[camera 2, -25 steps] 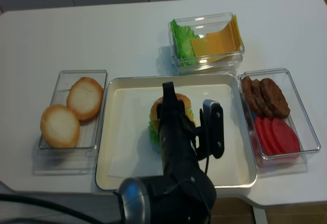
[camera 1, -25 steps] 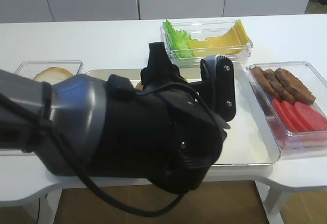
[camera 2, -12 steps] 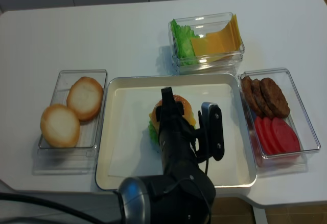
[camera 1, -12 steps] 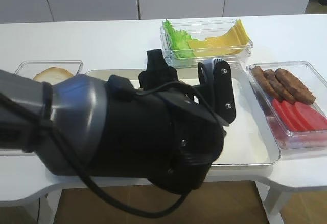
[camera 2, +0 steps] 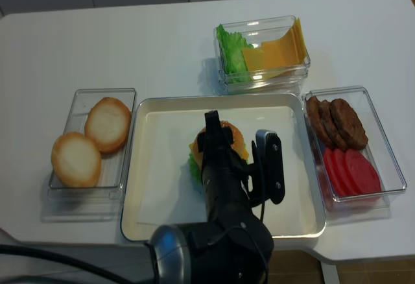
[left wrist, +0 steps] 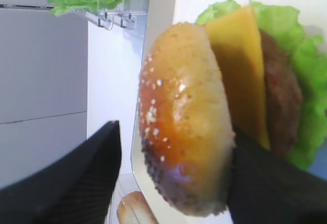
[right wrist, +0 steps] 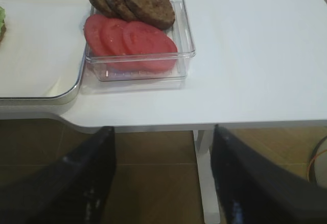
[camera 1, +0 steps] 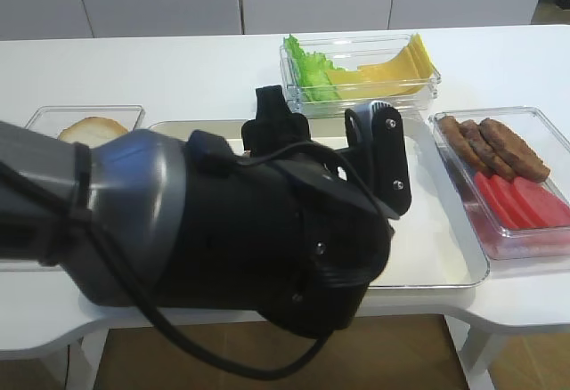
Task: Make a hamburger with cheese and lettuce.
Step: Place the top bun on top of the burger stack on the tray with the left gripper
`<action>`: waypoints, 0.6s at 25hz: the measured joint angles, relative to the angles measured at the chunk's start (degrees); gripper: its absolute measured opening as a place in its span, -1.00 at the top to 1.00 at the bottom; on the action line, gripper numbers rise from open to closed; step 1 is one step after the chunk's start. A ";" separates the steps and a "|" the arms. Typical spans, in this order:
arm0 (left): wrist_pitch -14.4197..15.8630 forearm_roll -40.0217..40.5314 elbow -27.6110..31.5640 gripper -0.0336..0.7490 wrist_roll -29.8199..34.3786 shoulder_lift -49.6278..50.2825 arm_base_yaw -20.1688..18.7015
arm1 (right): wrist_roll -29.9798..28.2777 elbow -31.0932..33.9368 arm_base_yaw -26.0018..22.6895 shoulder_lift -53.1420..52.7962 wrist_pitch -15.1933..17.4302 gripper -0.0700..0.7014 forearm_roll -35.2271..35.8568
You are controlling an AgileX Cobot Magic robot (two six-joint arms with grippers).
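Left wrist view, closest in: your left gripper (left wrist: pixel 173 178) straddles the hamburger (left wrist: pixel 225 101), its dark fingers (left wrist: pixel 66 178) standing apart on either side of the sesame-flecked top bun. A sliver of light shows beside one finger, so the jaws look parted and released rather than clenched, though contact on the far finger cannot be ruled out. Under the bun sit the cheese (left wrist: pixel 240 70), a corner jutting past the brown patty, and the lettuce (left wrist: pixel 301 75) ruffling out beyond both.

From the realsense overhead, the stack rests near the middle of the white tray (camera 2: pixel 162 187), with the left arm's bulk covering its lower half. Beside the tray on your left, two pale bun halves (camera 2: pixel 91 141) lie in a clear box. On your right, patties (camera 2: pixel 334 122) and tomato slices (camera 2: pixel 353 170) share another. Farthest back, loose lettuce leaves and cheese slices (camera 2: pixel 272 54) fill a third box on the white surface (camera 2: pixel 130 44).

Your right gripper (right wrist: pixel 163 183) hangs off the surface edge near the tomato box, jaws spread wide and holding nothing.

The burger looks complete, so the risk lies in the retreat. If you lift away at an angle, a finger could catch the domed bun and drag it off the cheese, or tip the whole stack sideways. Draw straight back along the fingers' line with the jaws wide.
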 joint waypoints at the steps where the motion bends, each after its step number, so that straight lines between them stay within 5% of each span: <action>1: -0.11 0.00 0.00 -0.18 0.00 0.00 0.00 | 0.00 0.00 0.00 0.00 0.00 -0.35 0.00; 15: -2.41 -1.39 0.00 -0.41 -0.04 0.00 0.00 | -0.10 0.00 0.00 0.00 0.00 -0.35 0.00</action>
